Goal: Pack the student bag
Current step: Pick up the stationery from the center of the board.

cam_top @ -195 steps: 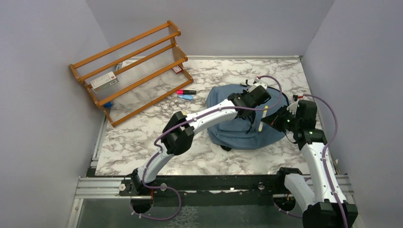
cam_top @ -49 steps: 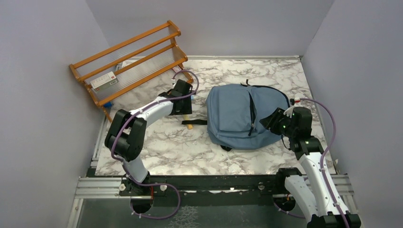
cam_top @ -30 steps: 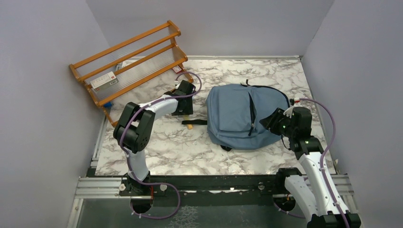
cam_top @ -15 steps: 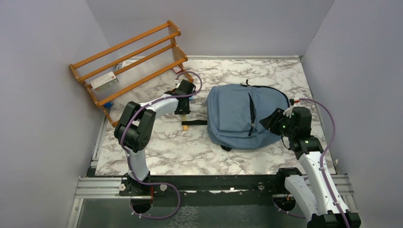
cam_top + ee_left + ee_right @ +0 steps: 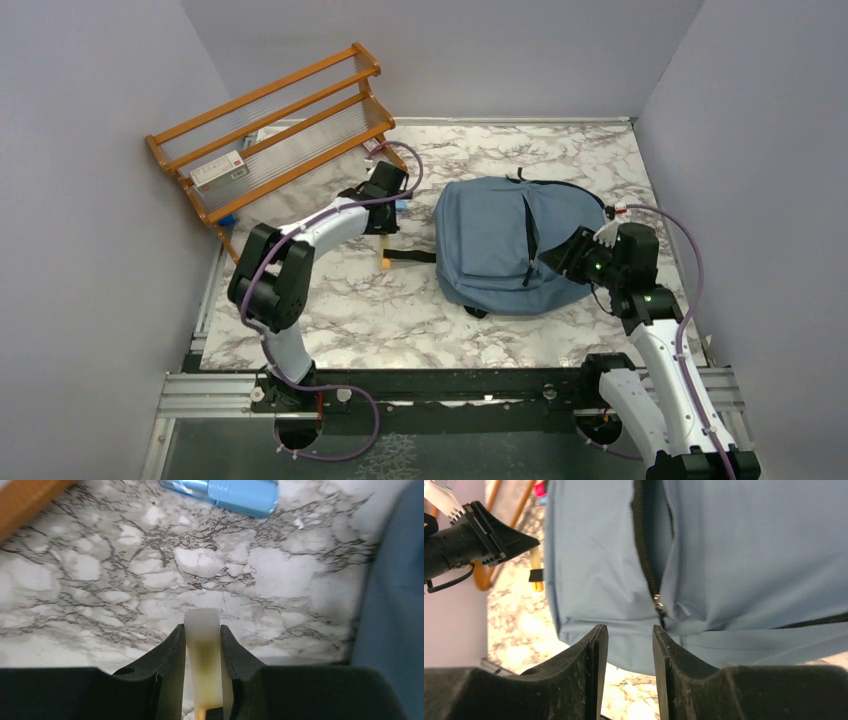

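On the marbled table [image 5: 330, 300], the soft rounded dusty-blue fabric backpack [image 5: 500, 245] is laid flat, right of centre. In the left wrist view the left gripper [image 5: 202, 629] is shown clamped on a pale smooth white-yellow stick [image 5: 202, 655]. The right gripper [image 5: 629, 630] is parted, empty, above the black zipper [image 5: 644, 545].

Wooden rack [image 5: 270, 140] beside left end effector [image 5: 202, 630]

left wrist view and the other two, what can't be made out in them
- Blue marker: left wrist, cut off by the top edge.
- Pale stick: left wrist, lower end hidden behind the left gripper; its kind unclear.
- Student bag, inside: all views, fabric covers it.
- White box: top view, print too small to read.
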`<state>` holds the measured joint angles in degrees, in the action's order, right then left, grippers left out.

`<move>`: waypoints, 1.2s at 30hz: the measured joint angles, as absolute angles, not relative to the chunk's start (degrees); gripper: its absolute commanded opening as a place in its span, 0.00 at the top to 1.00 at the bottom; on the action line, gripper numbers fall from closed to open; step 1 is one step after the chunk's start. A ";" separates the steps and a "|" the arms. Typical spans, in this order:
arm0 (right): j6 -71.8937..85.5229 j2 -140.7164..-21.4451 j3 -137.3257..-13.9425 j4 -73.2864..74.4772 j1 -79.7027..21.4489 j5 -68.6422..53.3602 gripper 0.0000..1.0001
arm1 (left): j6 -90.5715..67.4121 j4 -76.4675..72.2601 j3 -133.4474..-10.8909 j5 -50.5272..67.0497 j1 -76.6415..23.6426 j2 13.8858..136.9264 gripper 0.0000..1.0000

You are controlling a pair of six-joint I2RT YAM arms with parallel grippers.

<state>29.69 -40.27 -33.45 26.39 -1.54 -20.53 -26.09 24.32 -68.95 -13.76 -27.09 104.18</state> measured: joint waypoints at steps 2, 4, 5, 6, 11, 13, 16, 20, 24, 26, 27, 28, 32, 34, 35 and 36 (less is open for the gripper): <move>30.57 -40.34 -34.24 26.11 -1.54 -23.20 0.57 | -25.96 24.75 -68.82 -14.20 -27.09 100.79 0.89; 32.16 -40.38 -34.52 24.84 -1.54 -26.39 0.55 | -26.06 24.88 -68.66 -14.26 -27.09 96.47 0.91; 33.23 -40.40 -34.52 24.08 -1.56 -28.03 0.54 | -26.24 24.86 -68.64 -14.24 -27.09 93.38 0.92; 34.33 -40.47 -34.50 23.33 -1.56 -29.63 0.54 | -26.48 24.77 -68.64 -14.13 -27.09 91.22 0.95; 39.48 -41.08 -34.57 18.76 -1.56 -36.25 0.52 | -28.36 22.00 -67.29 -12.01 -27.09 79.26 1.00; 41.15 -41.25 -34.68 17.41 -1.56 -38.20 0.52 | -29.32 20.80 -66.52 -10.41 -27.11 76.23 1.00; 43.33 -41.25 -35.42 15.59 -1.93 -40.42 0.52 | -31.75 18.59 -65.58 -7.27 -27.35 73.63 1.00; 45.25 -41.25 -37.12 13.23 -2.94 -41.71 0.52 | -35.77 14.68 -63.00 -4.69 -31.11 73.23 1.00; 46.11 -41.54 -37.50 11.77 -4.49 -41.80 0.52 | -38.06 12.12 -62.81 -4.34 -40.69 75.31 1.00; 46.30 -41.91 -37.47 11.68 -5.32 -41.76 0.52 | -38.92 10.61 -62.98 -4.16 -44.49 76.79 1.00; 46.39 -42.02 -37.47 11.68 -5.65 -41.74 0.52 | -39.46 9.93 -63.00 -4.08 -45.78 77.49 1.00; 46.48 -42.09 -37.45 11.66 -5.98 -41.71 0.53 | -39.90 9.45 -63.00 -4.08 -46.65 78.17 1.00; 46.76 -42.19 -37.21 10.90 -7.35 -41.56 0.52 | -41.25 8.21 -63.00 -4.08 -47.79 79.70 1.00; 47.00 -42.92 -37.01 9.69 -8.36 -41.06 0.52 | -41.58 7.75 -63.00 -4.08 -47.94 79.83 1.00; 47.07 -43.68 -37.01 8.99 -9.04 -40.64 0.52 | -41.69 7.57 -63.00 -4.10 -48.03 79.83 1.00; 47.03 -44.73 -37.06 8.29 -9.87 -40.10 0.52 | -41.80 7.44 -63.00 -4.12 -48.14 79.83 1.00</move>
